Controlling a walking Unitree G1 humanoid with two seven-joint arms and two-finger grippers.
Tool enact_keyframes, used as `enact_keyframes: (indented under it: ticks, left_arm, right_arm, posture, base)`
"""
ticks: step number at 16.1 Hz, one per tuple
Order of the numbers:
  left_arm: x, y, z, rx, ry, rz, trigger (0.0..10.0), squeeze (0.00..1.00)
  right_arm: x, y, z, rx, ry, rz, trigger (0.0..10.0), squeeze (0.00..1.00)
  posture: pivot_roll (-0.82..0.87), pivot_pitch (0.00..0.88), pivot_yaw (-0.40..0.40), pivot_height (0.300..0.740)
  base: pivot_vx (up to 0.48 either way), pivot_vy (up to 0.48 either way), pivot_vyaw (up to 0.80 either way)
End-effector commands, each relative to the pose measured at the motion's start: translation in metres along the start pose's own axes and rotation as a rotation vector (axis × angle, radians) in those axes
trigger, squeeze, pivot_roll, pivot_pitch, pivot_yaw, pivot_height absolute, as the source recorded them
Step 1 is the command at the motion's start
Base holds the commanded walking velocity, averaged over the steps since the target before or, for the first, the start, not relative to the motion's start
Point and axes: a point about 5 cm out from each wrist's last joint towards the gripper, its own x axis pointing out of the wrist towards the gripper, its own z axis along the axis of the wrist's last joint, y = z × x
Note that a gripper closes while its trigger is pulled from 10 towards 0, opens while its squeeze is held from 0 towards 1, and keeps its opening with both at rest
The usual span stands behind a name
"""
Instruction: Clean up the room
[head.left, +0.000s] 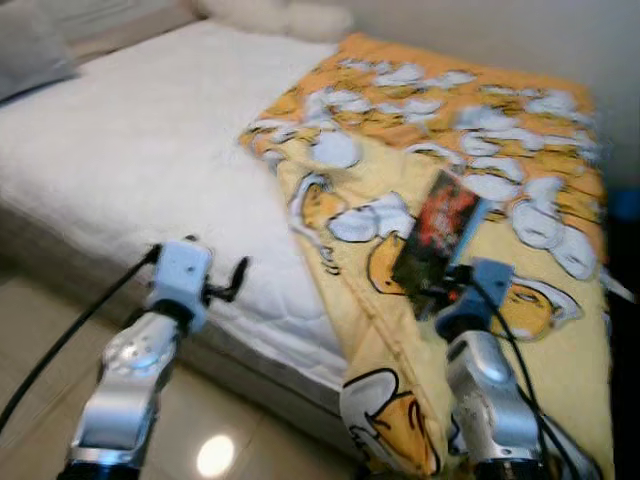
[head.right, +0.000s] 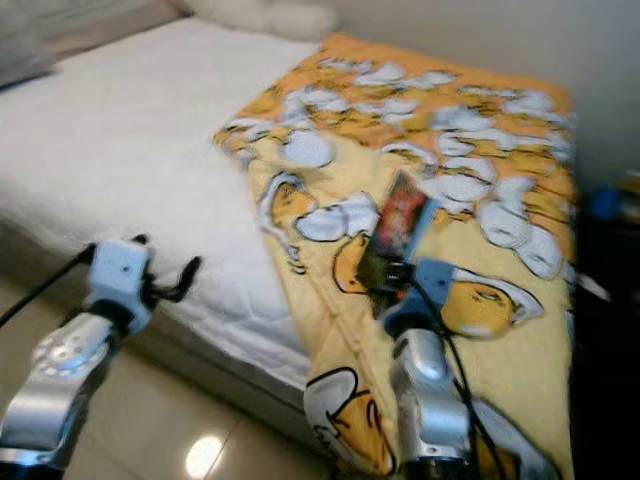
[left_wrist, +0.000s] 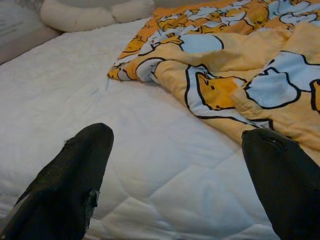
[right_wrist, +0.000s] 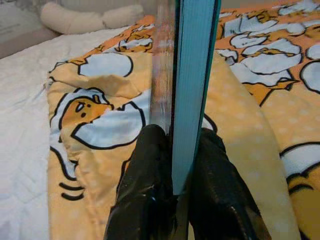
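You won't find any legible text here: the book (head.left: 440, 235) has a red and black cover too blurred to read, and the duck-print blanket (head.left: 520, 150) carries only pictures.

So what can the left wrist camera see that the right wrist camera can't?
The left wrist view has that gripper's own fingers spread wide apart with nothing between them, hanging over the bare white mattress.

The right wrist view has the other gripper's fingers pinched on a thin book with blue page edges, held up on edge above the blanket.

Both see the yellow cartoon blanket, the white mattress beside it and the long cream pillow at the far end of the bed.
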Motion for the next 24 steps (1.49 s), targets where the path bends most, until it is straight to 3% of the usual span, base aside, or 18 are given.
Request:
enact_keyframes:
  ticks: [1,10,16,24]
  left_arm:
    - [0.002,-0.006,0.001,-0.008,0.001,-0.018,10.0,0.72]
    - [0.015,-0.004,0.005,0.004,-0.008,-0.018,10.0,0.72]
    - [0.016,-0.002,0.002,-0.018,-0.008,0.006,10.0,0.72]
    - [0.02,0.001,0.005,-0.03,-0.007,0.032,10.0,0.72]
  right_arm:
    - [0.0,-0.002,0.002,0.011,-0.013,-0.033,10.0,0.0]
    - [0.015,0.003,0.009,0.008,-0.027,-0.019,10.0,0.0]
    - [0.014,-0.003,0.008,0.002,-0.021,-0.029,10.0,0.0]
    - [0.017,-0.005,0.013,-0.002,-0.034,-0.022,10.0,0.0]
  posture:
    - [0.06,0.0,-0.023,0.74]
    - [0.05,0.0,-0.022,0.74]
    - [0.05,0.0,-0.029,0.74]
    - [0.05,0.0,-0.027,0.74]
  base:
    - [0.0,0.356,-0.8]
    - [0.0,0.386,-0.79]
    - [0.0,0.4,-0.75]
    - [0.0,0.404,0.0]
